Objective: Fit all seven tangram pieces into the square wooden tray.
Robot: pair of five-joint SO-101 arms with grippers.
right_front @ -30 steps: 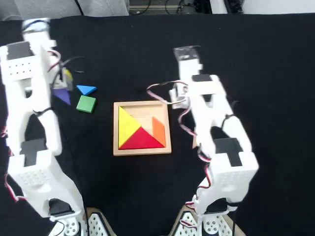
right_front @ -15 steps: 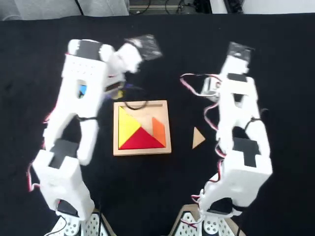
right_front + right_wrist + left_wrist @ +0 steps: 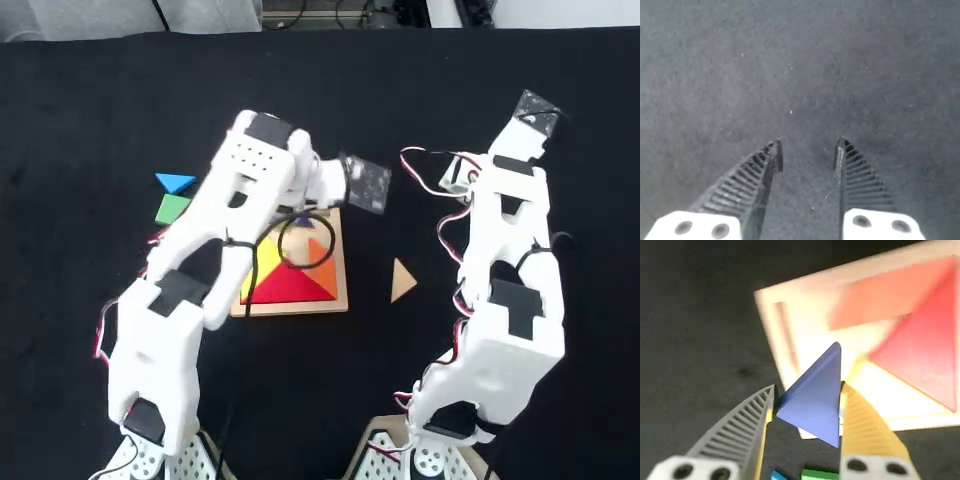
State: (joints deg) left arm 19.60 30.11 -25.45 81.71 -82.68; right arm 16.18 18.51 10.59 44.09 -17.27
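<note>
Clenching the left jaws on an indigo triangle and holding it just above the far edge of the tray, long side toward the tray's inside. Lying in the tray already: a yellow triangle, a red triangle and an orange piece. Resting on the black surface left of the tray, close together: a blue triangle and a green square. Sitting right of the tray, apart from it: a tan triangle. Holding the right jaws parted, gripping nothing, over bare surface at the far right.
</note>
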